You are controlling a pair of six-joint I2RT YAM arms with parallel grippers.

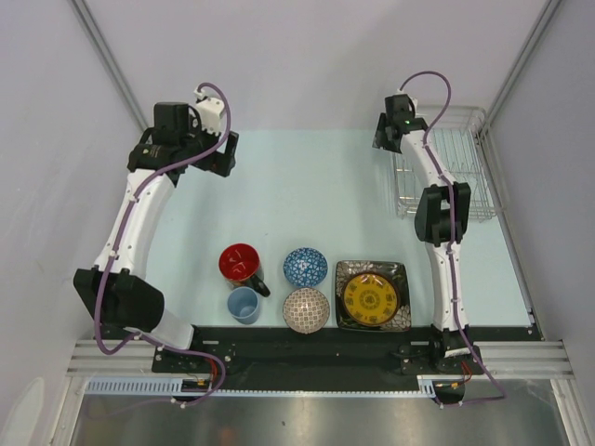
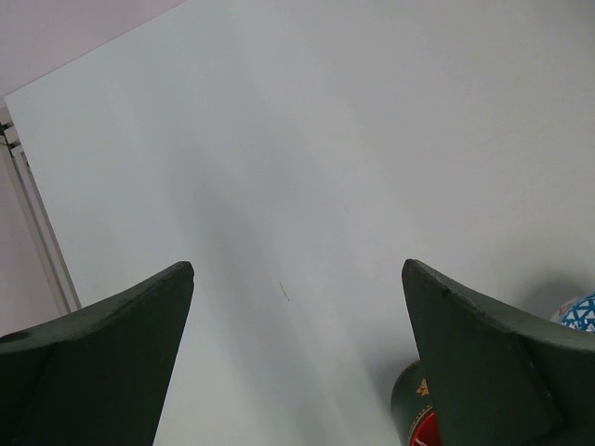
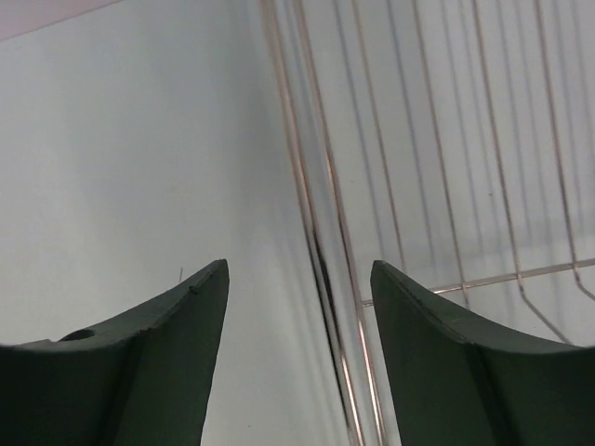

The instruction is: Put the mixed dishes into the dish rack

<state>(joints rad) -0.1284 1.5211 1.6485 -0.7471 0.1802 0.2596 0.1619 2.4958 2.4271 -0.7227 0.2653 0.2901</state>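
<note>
The dishes stand in a group at the table's near edge: a red-inside dark mug (image 1: 242,264), a light-blue cup (image 1: 244,305), a blue-patterned bowl (image 1: 305,267), a pinkish-beige bowl (image 1: 306,310), and a yellow plate (image 1: 370,297) lying on a dark square plate (image 1: 346,272). The wire dish rack (image 1: 457,177) sits at the far right and holds nothing. My left gripper (image 1: 221,153) hangs open over bare table at the far left; its wrist view catches the mug (image 2: 409,404) and the blue bowl (image 2: 582,314) at the bottom right. My right gripper (image 3: 298,267) is open above the rack's left rim (image 3: 311,223).
Grey walls close in the table on the left, right and back. The rack lies against the right wall. A black rail carrying both arm bases runs along the near edge, just in front of the dishes.
</note>
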